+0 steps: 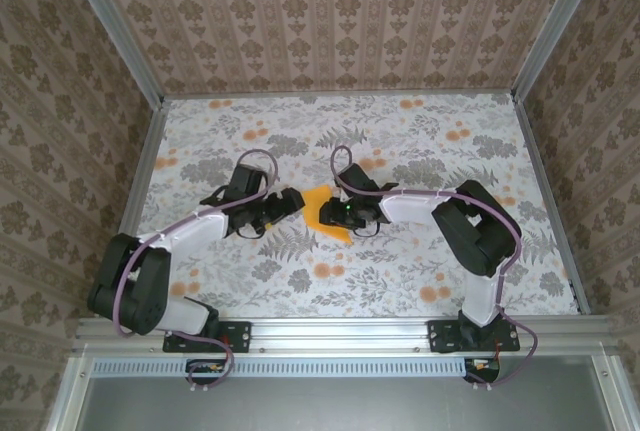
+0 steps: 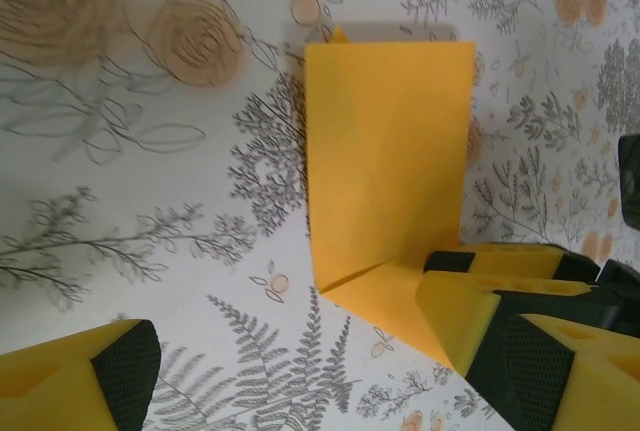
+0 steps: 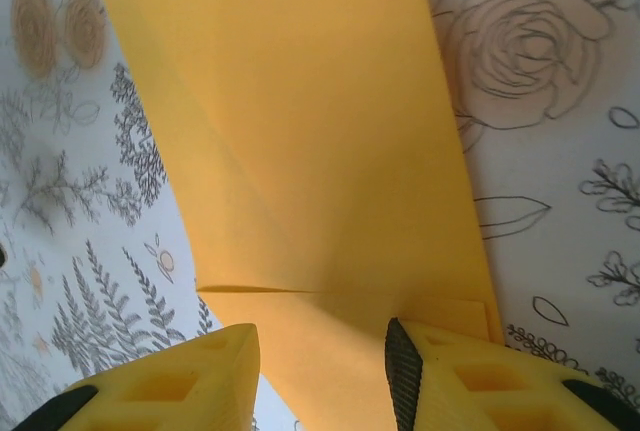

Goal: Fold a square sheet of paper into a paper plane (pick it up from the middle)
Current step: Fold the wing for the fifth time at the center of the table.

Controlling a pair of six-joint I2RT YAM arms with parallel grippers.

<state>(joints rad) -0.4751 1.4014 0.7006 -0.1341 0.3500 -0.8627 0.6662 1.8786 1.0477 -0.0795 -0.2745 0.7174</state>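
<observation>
Damask-papered walls [image 1: 330,11], alu frame posts [image 1: 112,26], floral-print tabletop [image 1: 400,281].

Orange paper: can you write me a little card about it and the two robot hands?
Paper: orange-yellow sheet of paper, partly folded, creases showing, no plane shape yet
Lies on: flowery table, between the two grippers
Left gripper: wide open, facing the sheet, holding nothing
Right gripper: jaws partly open, fingertips at the sheet's near end; whether it presses down, cannot tell

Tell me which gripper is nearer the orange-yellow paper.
Right. The right gripper rests at the edge of the paper, which runs between its fingers. The left gripper hangs open close beside the paper.
</observation>
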